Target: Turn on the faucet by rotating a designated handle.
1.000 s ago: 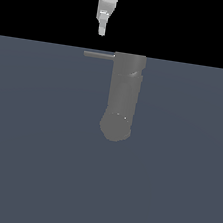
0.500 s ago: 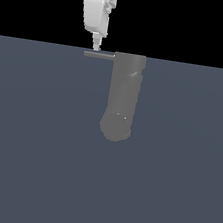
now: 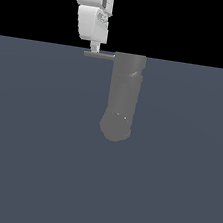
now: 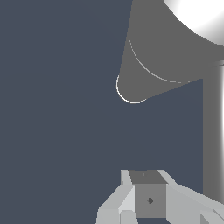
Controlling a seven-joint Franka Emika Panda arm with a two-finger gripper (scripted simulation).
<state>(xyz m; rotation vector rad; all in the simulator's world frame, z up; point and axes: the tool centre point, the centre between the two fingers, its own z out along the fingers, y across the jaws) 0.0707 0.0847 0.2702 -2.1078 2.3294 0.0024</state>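
Faucet (image 3: 121, 97) stands approx mid-frame in ext. view, thick grey cylinder w/ rounded bulb end at 6 o'clock, on flat slate-blue surface (image 3: 35, 163). No containers in view. Handle (image 3: 98, 55), thin grey rod, sticks out from body's top toward 9 o'clock. Gripper (image 3: 94, 49), white, hangs at 12 o'clock of handle's outer part, tip down at the rod, touching or nearly so. Can't tell how far the fingers are apart; nothing visibly clamped. Wrist view: faucet (image 4: 162, 52) looms close, handle (image 4: 213, 131) alongside.
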